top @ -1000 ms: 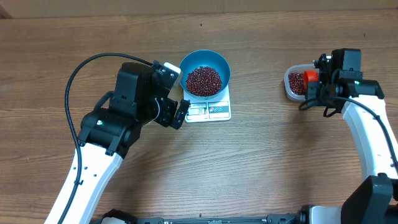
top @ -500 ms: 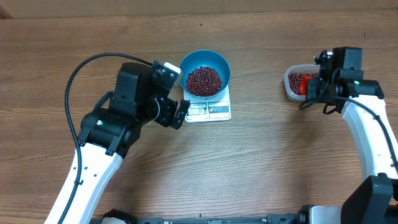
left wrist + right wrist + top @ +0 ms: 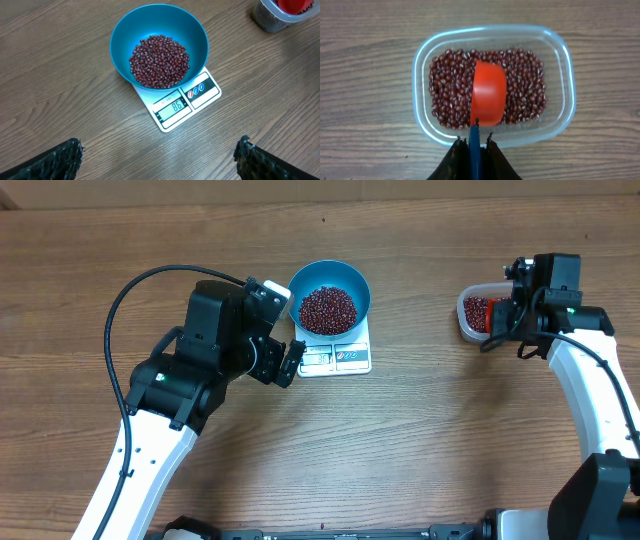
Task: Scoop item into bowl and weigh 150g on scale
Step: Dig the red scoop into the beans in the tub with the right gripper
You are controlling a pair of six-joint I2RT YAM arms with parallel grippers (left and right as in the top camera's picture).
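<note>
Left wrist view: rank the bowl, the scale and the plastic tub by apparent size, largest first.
The bowl
The scale, partly hidden under the bowl
The tub, cut off by the frame and farther away, so unsure

- Overhead: fixed, high, facing straight down. You see the whole table (image 3: 400, 460) and both arms.
- Left wrist: raised, tilted down. Bowl (image 3: 120, 40) and scale (image 3: 202, 89) lie well ahead of its jaws, shared with overhead.
- Right wrist: close, facing straight down. Tub (image 3: 567, 100) sits just ahead of its jaws, shared with both other views.
</note>
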